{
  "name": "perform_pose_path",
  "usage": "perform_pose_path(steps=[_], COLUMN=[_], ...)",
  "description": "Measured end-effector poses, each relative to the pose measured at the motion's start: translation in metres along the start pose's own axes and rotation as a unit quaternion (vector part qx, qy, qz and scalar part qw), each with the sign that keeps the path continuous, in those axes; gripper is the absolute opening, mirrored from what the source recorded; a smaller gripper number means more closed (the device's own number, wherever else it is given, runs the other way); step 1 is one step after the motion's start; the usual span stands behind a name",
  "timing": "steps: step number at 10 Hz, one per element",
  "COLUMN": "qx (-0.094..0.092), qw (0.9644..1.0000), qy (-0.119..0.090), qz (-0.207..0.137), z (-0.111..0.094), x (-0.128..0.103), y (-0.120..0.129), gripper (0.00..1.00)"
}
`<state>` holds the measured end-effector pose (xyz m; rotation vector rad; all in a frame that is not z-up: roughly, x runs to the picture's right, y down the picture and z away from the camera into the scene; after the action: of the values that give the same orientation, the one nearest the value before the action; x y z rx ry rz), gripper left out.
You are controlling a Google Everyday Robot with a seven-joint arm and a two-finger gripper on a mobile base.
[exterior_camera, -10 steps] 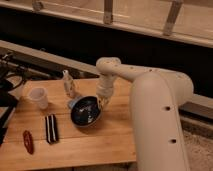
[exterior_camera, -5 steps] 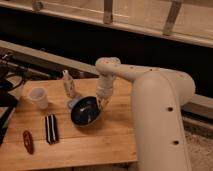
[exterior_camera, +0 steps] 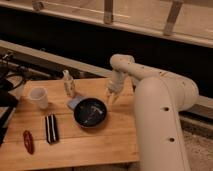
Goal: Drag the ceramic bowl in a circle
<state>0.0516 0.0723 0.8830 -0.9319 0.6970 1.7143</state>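
- The ceramic bowl sits upright on the wooden tabletop, a little right of the middle of the board; it is dark and glossy, with faint light flecks inside.
- The claw hangs pointing downward at the bowl's upper right rim, right against it or just beside it; actual contact cannot be made out.
- The claw is at least partly open, not gripping the rim; whether it is moving cannot be told from this view.
- The white arm fills the right side, bending from a joint above the board down to the claw.
- A small blue piece shows at the bowl's upper left edge, touching it or partly under it.
- A small pale bottle-like thing stands upright just behind that blue piece.
- A translucent white cup stands upright near the left end of the board, well apart from the bowl.
- A dark striped flat object lies left of the bowl, toward the front.
- A red oblong object lies near the front left corner, beside the striped one.
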Motion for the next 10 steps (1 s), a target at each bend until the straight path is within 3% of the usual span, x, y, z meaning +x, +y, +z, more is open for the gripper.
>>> perform_pose_path(steps=[2, 3, 4, 5, 10], qx=[-0.005, -0.003, -0.002, 0.0, 0.018], qw=[0.9999, 0.9999, 0.9999, 0.9999, 0.9993], qy=[-0.003, -0.002, -0.005, -0.011, -0.006], qz=[0.013, 0.015, 0.016, 0.013, -0.033], z=[-0.004, -0.004, -0.005, -0.011, -0.012], x=[-0.007, -0.004, 0.003, 0.013, 0.052], y=[-0.003, -0.006, -0.006, -0.003, 0.022], gripper=[0.01, 0.01, 0.06, 0.18, 0.64])
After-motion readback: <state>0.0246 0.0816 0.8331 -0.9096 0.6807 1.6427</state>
